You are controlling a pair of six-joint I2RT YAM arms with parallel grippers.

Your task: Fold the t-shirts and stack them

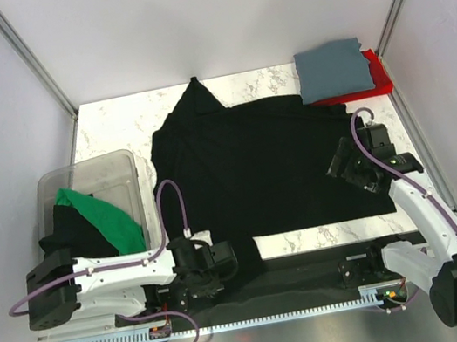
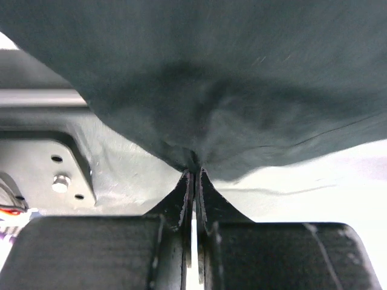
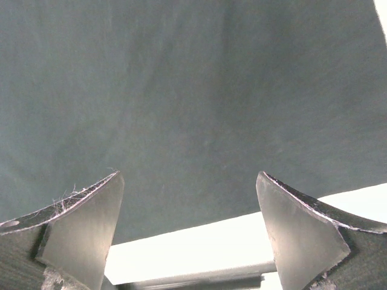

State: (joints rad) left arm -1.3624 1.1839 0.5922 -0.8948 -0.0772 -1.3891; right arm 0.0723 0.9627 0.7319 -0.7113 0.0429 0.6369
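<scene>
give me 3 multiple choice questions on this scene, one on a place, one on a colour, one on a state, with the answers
1. Where is the green shirt?
A. on the table's far right corner
B. in the bin
C. under the right arm

2. What colour is the shirt under the folded grey shirt?
A. white
B. green
C. red

3. How is the left gripper?
A. shut on the black shirt
B. wide open
C. shut on nothing

Answers:
1 B, it lies inside the bin's clear walls.
2 C, the red shirt sticks out beneath the grey one.
3 A, the left wrist view shows its fingers pinching black cloth.
</scene>
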